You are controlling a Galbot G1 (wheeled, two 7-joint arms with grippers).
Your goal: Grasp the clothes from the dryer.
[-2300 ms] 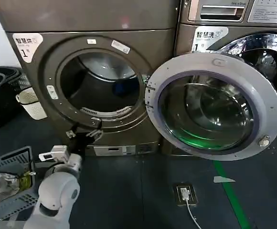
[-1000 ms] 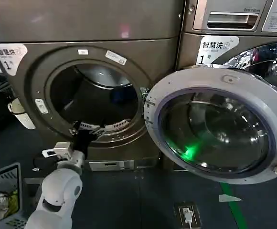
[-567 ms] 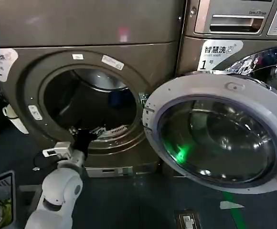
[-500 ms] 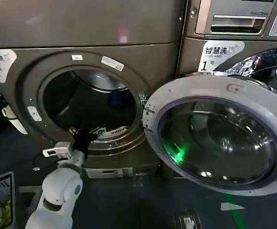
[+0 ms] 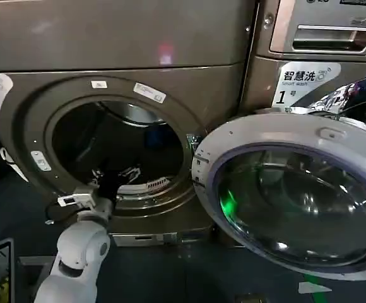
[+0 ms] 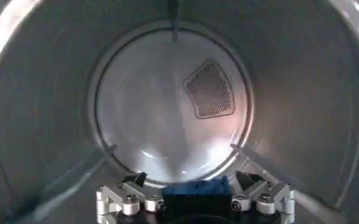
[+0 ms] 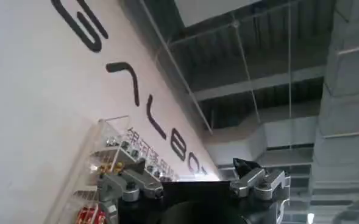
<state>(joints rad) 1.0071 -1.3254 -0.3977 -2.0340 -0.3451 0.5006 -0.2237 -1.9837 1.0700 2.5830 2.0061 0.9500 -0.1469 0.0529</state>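
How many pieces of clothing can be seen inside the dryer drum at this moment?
1: a blue garment lies on the drum floor towards the back, straight ahead of the left gripper, whose fingers are spread open. More could be hidden below the gripper.

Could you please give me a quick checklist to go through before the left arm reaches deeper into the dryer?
1. Dryer door swung fully open, away from the opening: ok.
2. Left hand at the lower lip of the drum opening: ok.
3. Left hand open with nothing between the fingers: ok.
4. Blue clothes in the drum, straight ahead of the left hand: ok.
5. Path through the drum free of obstacles: ok.
6. Right hand pointing up at the ceiling, away from the dryer: ok.
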